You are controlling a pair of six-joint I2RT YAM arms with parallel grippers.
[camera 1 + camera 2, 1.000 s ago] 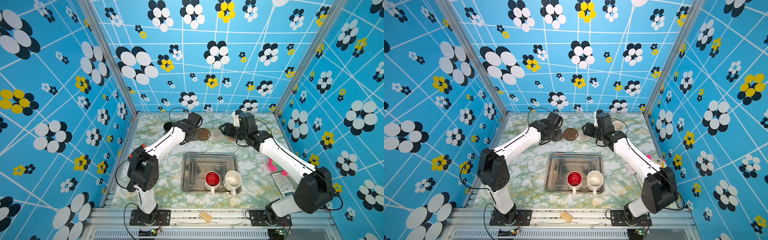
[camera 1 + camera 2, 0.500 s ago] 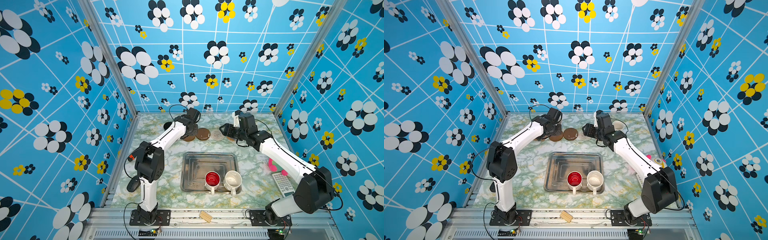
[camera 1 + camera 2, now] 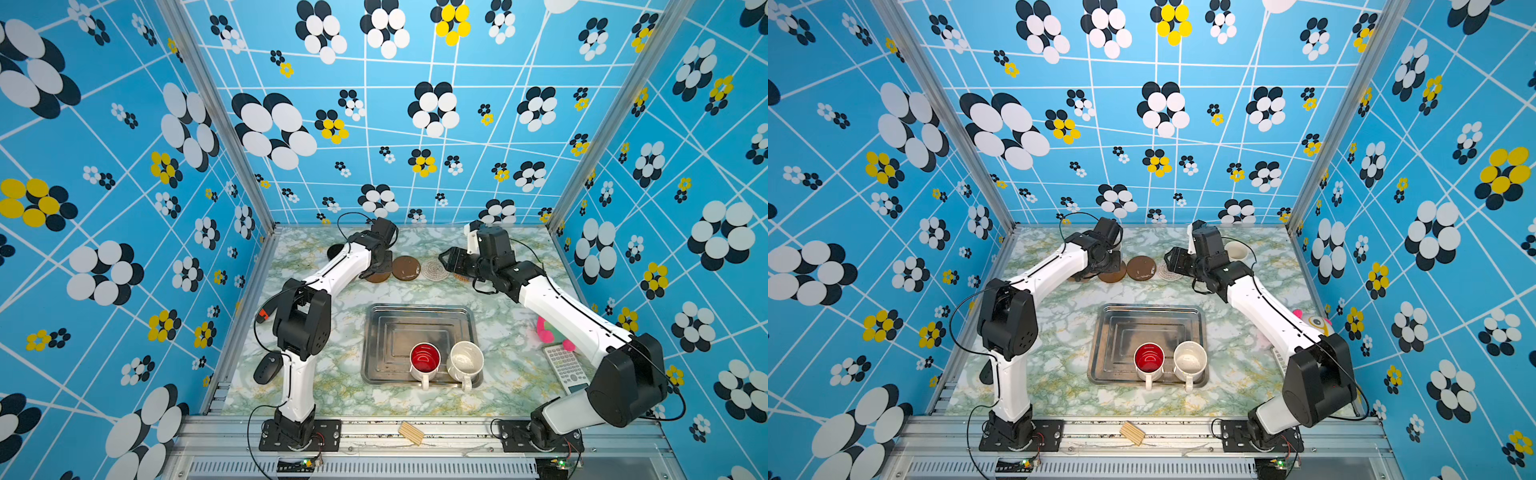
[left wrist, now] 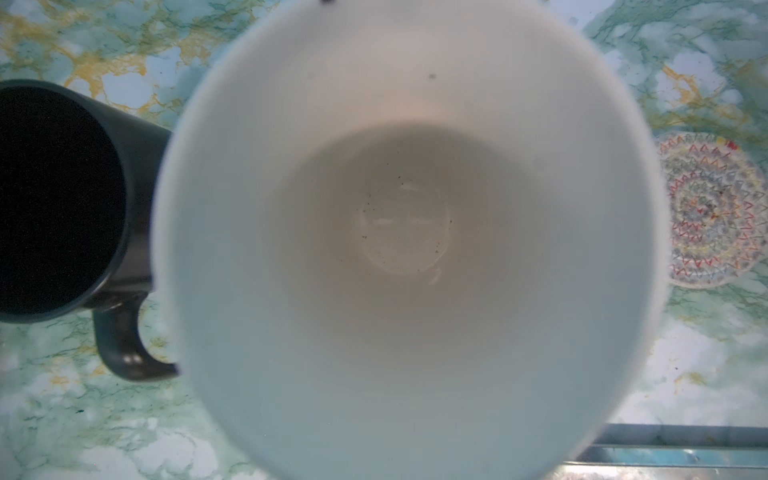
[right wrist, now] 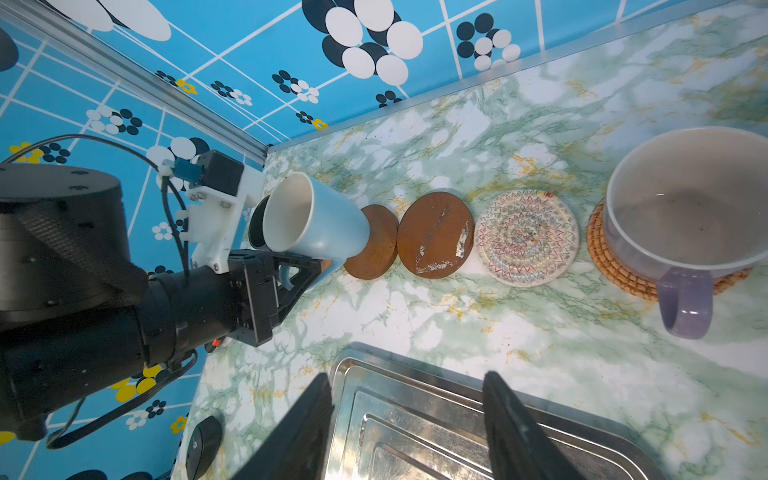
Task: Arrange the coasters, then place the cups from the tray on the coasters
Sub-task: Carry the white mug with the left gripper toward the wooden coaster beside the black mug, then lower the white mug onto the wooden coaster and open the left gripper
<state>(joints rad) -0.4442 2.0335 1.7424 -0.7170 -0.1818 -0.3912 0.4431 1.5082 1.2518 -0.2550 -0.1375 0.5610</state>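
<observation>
The light blue cup (image 5: 316, 220) hangs by its handle in the clenched left end effector (image 5: 306, 266), its base at a dark-brown disc (image 5: 372, 249) at the far side of the tabletop (image 5: 457, 332), just beside the black cup (image 4: 58, 199); whether it touches the disc cannot be told. The right end effector (image 5: 407, 415) is released and empty above the far rim of the tray (image 3: 415, 324), in which the red-lined white cup (image 3: 424, 357) and the speckled white cup (image 3: 466, 359) stand side by side. The lavender cup (image 5: 685, 208) sits on the rattan disc (image 5: 602, 253), with the grey spiral disc (image 5: 525, 237) and a second dark-brown disc (image 5: 436, 239) bare in the row between.
</observation>
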